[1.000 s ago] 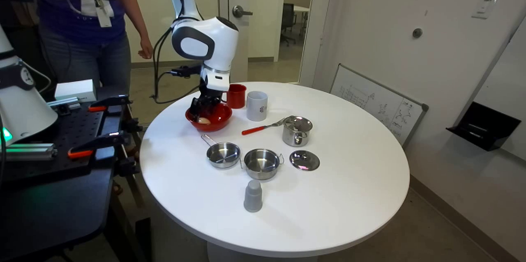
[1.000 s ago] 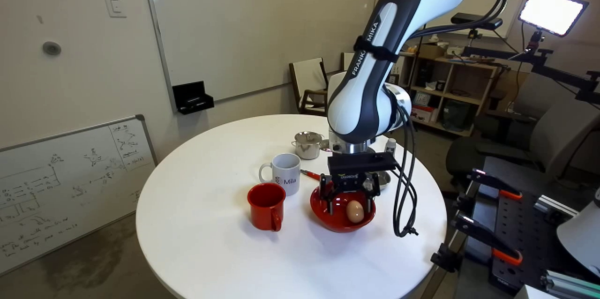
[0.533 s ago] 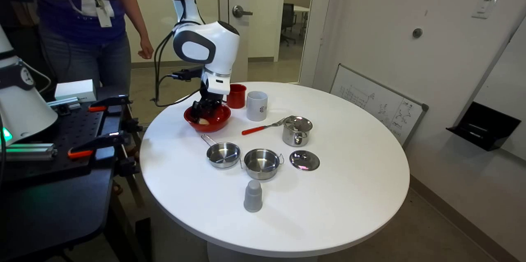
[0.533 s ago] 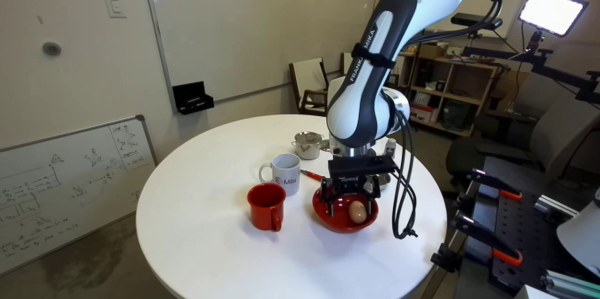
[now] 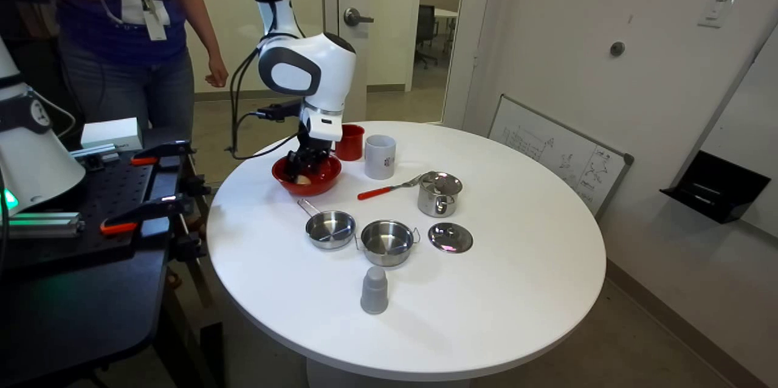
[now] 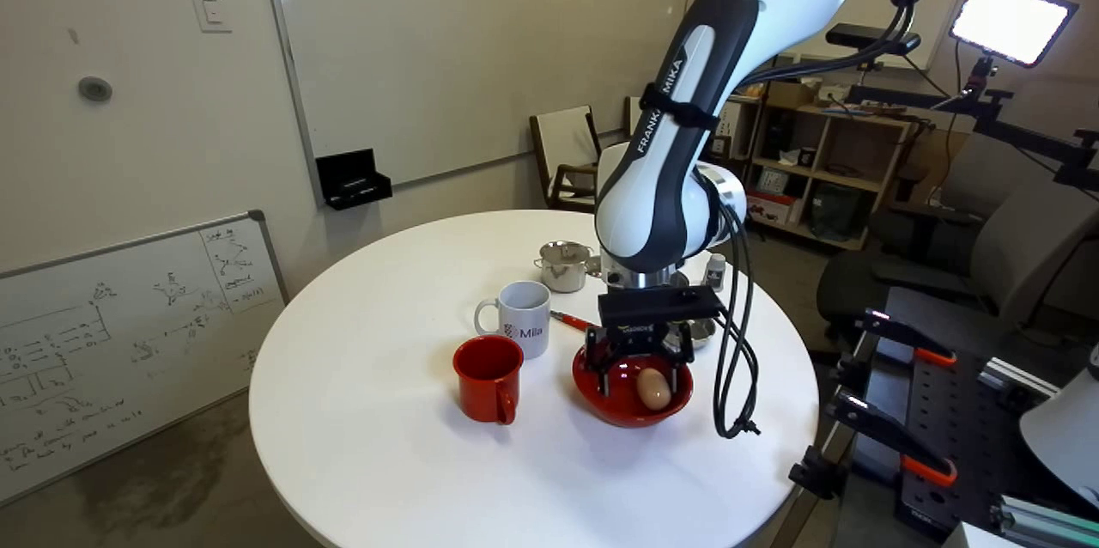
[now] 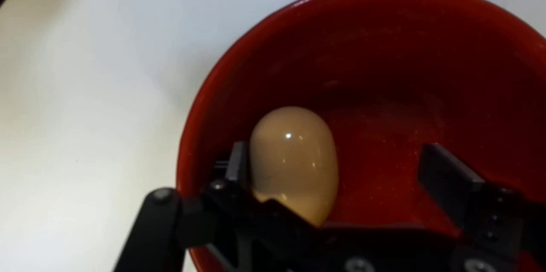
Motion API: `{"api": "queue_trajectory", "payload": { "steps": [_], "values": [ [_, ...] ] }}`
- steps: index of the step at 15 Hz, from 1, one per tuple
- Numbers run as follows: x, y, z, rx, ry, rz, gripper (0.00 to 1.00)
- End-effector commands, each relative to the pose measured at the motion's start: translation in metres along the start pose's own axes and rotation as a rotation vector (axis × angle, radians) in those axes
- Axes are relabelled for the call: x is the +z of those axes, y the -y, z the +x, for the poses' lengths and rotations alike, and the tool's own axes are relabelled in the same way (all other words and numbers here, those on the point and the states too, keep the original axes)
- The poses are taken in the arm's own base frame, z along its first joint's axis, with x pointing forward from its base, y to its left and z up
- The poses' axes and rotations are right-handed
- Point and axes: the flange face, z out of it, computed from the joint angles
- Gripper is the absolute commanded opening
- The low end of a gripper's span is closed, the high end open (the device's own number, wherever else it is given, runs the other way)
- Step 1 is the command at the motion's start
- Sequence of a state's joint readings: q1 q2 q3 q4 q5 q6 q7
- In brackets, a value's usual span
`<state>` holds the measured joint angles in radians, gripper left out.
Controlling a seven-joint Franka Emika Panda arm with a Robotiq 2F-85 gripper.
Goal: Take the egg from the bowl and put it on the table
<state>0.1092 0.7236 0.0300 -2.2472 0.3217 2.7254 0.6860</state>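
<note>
The egg (image 6: 654, 391) lies in the red bowl (image 6: 601, 407); both also show in an exterior view, the egg (image 5: 302, 180) partly hidden and the bowl (image 5: 319, 187) under the gripper. My gripper (image 6: 640, 379) points down into the bowl with its fingers apart. In the wrist view my gripper (image 7: 340, 167) is open, with the egg (image 7: 292, 157) between the fingers. The egg is right beside the left finger, perhaps touching it. A wide gap separates it from the right finger. The egg's lower end is hidden by the gripper. The bowl stands on the white table (image 5: 498, 297).
A red mug (image 6: 489, 385) and a white mug (image 6: 525, 333) stand near the bowl. A red-handled utensil (image 5: 377, 192), metal pot (image 5: 439, 202), small pan (image 5: 330, 235), two-handled pot (image 5: 389, 245), lid (image 5: 451, 242) and grey bottle (image 5: 375, 294) are on the table.
The gripper has come down slightly into the bowl. The bowl and the egg have shifted a little toward the robot's base. The fingers stay open.
</note>
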Motion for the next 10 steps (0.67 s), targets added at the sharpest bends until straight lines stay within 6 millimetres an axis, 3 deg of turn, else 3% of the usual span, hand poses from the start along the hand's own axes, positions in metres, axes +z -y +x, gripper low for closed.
{"api": "queue_trajectory", "payload": {
  "steps": [1,4,5,9,10],
  "values": [
    [0.0059,0.0040,0.0040,-0.011,-0.001,-0.008,0.98],
    [0.0084,0.0042,0.0043,-0.008,0.001,-0.008,0.84],
    [0.0087,0.0044,0.0042,-0.007,0.001,-0.008,0.65],
    [0.0070,0.0056,0.0032,-0.004,-0.002,-0.005,0.35],
    [0.0061,0.0065,0.0030,-0.005,-0.005,-0.005,0.32]
  ]
}}
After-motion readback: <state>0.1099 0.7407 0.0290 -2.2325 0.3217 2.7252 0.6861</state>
